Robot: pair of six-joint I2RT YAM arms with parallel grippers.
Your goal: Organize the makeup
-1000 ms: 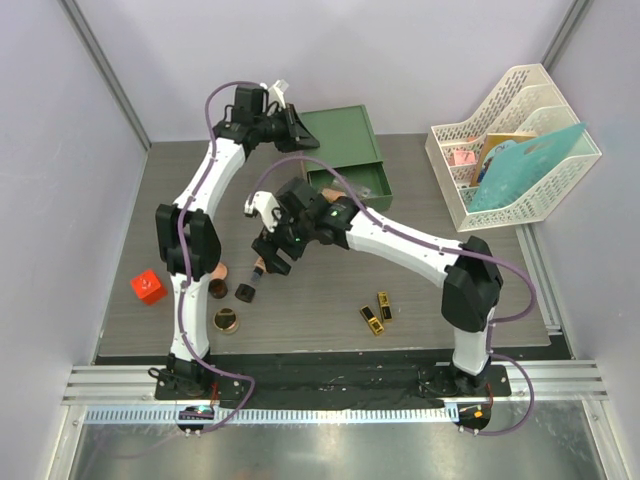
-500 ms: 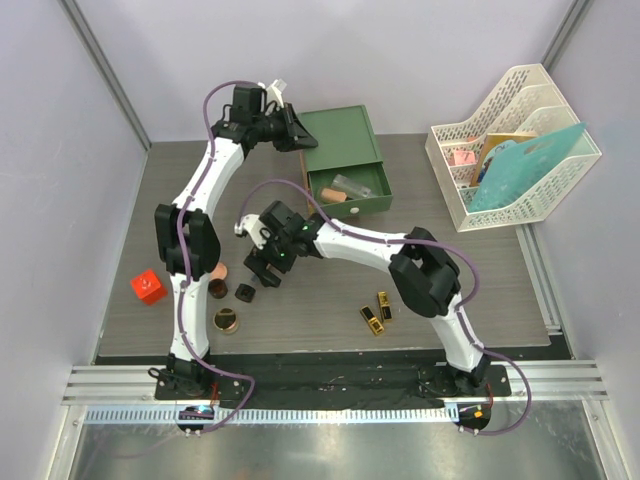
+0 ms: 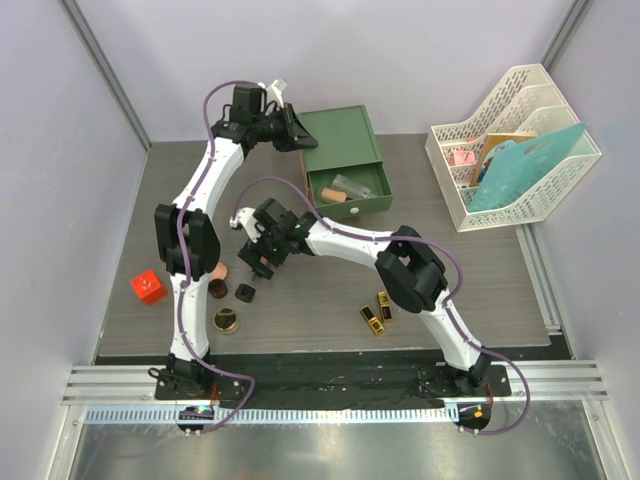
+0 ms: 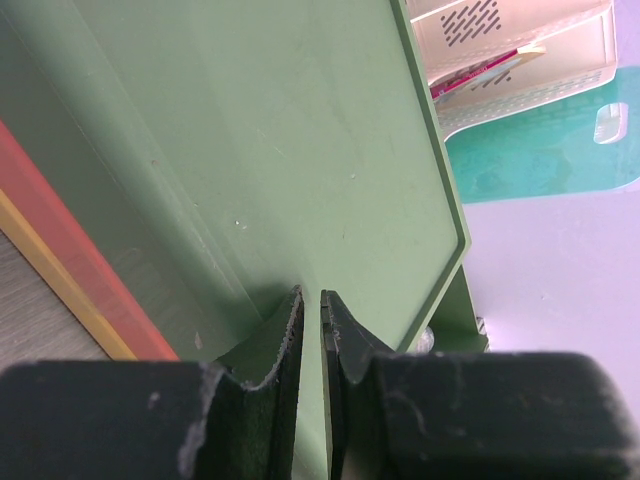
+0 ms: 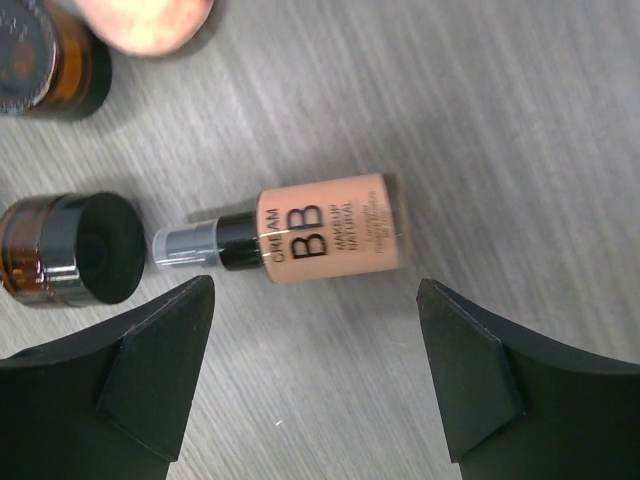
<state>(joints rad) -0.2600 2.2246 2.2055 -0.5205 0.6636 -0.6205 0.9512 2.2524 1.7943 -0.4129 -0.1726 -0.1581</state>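
The green drawer box (image 3: 345, 150) has the left pincer (image 4: 310, 296) pinched shut on its top edge. Its open drawer (image 3: 375, 203) holds a peach tube (image 3: 333, 194) and a clear tube (image 3: 350, 184), so I'd say sorting is barely begun. The right pincer (image 5: 315, 290) gapes wide over the BB cream tube (image 5: 330, 230), which lies untouched between its fingers. Brown jars (image 5: 60, 250) sit beside one finger, and the lipsticks (image 3: 377, 312) lie close together.

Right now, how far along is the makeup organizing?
Done: a peach tube and a clear tube lie in the open green drawer. In hand: the right gripper hovers open over the BB cream tube. Remaining: jars, round compact, gold-black lipsticks on the table.
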